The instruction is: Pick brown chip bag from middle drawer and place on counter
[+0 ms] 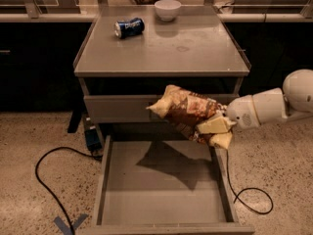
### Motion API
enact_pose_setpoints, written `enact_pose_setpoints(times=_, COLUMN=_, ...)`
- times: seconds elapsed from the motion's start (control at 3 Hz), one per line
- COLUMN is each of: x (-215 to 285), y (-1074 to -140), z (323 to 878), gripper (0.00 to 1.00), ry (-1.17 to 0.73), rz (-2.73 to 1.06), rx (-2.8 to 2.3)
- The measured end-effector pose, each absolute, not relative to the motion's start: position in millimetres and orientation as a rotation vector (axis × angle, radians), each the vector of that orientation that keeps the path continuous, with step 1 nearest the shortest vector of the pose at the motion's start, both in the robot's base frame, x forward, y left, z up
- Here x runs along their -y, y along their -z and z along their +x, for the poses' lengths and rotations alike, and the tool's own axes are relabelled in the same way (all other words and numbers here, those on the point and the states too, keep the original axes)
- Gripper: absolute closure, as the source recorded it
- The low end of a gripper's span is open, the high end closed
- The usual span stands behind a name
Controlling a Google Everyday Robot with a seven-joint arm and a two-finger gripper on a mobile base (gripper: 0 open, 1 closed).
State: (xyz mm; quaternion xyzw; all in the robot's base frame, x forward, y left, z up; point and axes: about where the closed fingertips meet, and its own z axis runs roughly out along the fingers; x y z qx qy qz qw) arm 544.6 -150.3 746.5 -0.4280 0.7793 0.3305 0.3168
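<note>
The brown chip bag (185,110) hangs in the air above the open middle drawer (161,190), in front of the grey drawer front. My gripper (215,129) comes in from the right on a white arm and is shut on the bag's right end. The bag tilts, left end higher. The drawer floor below holds only the bag's shadow. The counter (166,48) lies above and behind the bag.
A dented blue soda can (129,27) lies at the counter's back left. A white bowl (167,9) stands at its back middle. A black cable (54,165) loops on the floor to the left, and another (249,195) to the right of the drawer.
</note>
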Motion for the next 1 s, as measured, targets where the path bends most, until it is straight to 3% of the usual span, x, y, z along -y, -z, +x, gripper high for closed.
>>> enact_pose_setpoints(times=0.67, x=129, y=-790, z=600, gripper=1.00, ry=-1.286, rz=-1.128, rx=-1.870)
enact_pose_setpoints(times=1.0, x=135, y=-816, z=612, gripper=1.00, ry=-1.248, rz=-1.142, rx=-1.814)
